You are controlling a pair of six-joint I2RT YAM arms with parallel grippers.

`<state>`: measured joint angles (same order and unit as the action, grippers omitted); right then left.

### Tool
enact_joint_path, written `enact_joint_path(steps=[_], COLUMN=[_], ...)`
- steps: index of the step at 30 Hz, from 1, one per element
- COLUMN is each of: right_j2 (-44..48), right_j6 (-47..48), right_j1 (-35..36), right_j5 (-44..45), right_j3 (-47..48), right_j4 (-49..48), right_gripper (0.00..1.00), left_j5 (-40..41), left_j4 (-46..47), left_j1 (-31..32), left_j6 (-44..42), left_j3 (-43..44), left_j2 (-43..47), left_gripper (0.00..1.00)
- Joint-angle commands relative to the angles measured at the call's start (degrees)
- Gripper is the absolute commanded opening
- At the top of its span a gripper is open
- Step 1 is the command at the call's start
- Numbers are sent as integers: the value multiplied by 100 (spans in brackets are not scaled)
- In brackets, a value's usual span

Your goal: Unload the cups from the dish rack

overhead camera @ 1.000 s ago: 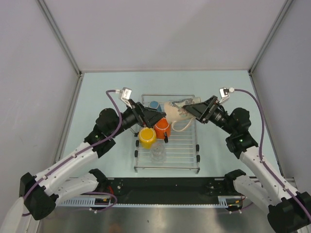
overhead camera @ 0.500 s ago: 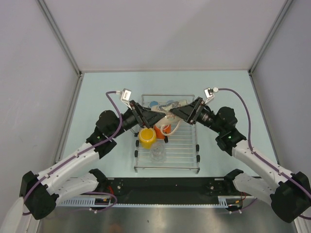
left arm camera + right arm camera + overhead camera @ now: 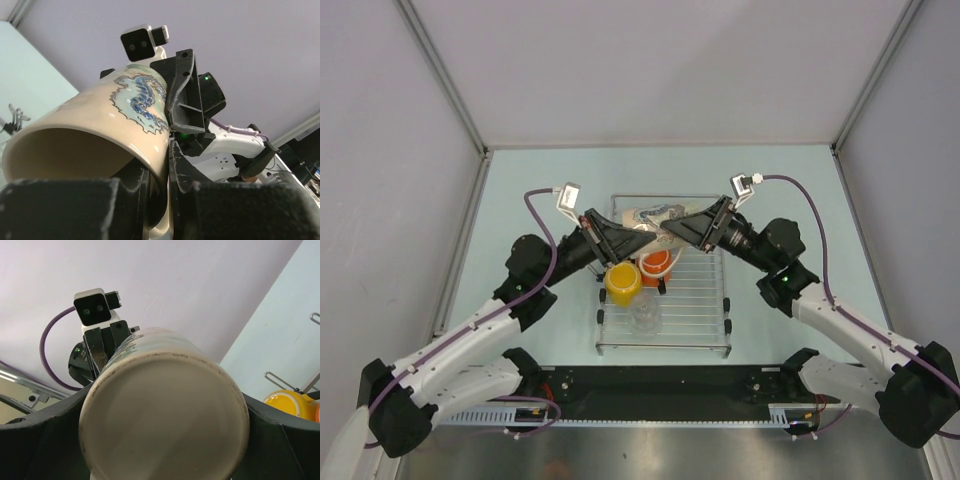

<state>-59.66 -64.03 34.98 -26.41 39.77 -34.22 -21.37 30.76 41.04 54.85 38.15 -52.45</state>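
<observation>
The tall beige cup (image 3: 650, 215), with a blue pattern on its side, lies tilted in the air over the far end of the dish rack (image 3: 695, 310), held from both sides. My left gripper (image 3: 632, 234) is shut on its rim; the left wrist view shows one finger inside the beige cup (image 3: 100, 125) and one outside, at the left gripper (image 3: 167, 167). My right gripper (image 3: 165, 432) clasps the beige cup (image 3: 165, 410) at its base end. On the rack stand a yellow cup (image 3: 623, 281), an orange mug (image 3: 655, 265) and a small clear glass (image 3: 645, 315).
Pale green table (image 3: 520, 190) surrounds the rack on the left, right and far side. Grey walls enclose the workspace. The two arms cross above the rack's far half and hide what is under them.
The right arm carried the beige cup left and up to the left gripper. The left gripper, open a second ago, has closed on the cup's rim.
</observation>
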Motion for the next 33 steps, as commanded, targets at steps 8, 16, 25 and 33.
enact_joint_path(steps=[8,16,25,33], right_j2=[499,1148,1527,1572], right_j6=[1006,568,724,1936], right_j1=[-210,-1493,-2303,-2163], right_j5=[259,-91,-339,1180], right_j3=[629,286,321,1119], right_j4=[1470,1707,2504,4868], right_gripper=[100,100,100,100], left_j5=[922,1090,1448,3874], left_j4=[-2240,-3418,-4358,-6877], left_j1=[-17,-420,-1071,-1150], left_j6=[-1468,-1731,-2126,-2761], left_j3=[1105,1704,2310,3690], left_j2=[208,665,780,-133], left_gripper=[0,0,0,0])
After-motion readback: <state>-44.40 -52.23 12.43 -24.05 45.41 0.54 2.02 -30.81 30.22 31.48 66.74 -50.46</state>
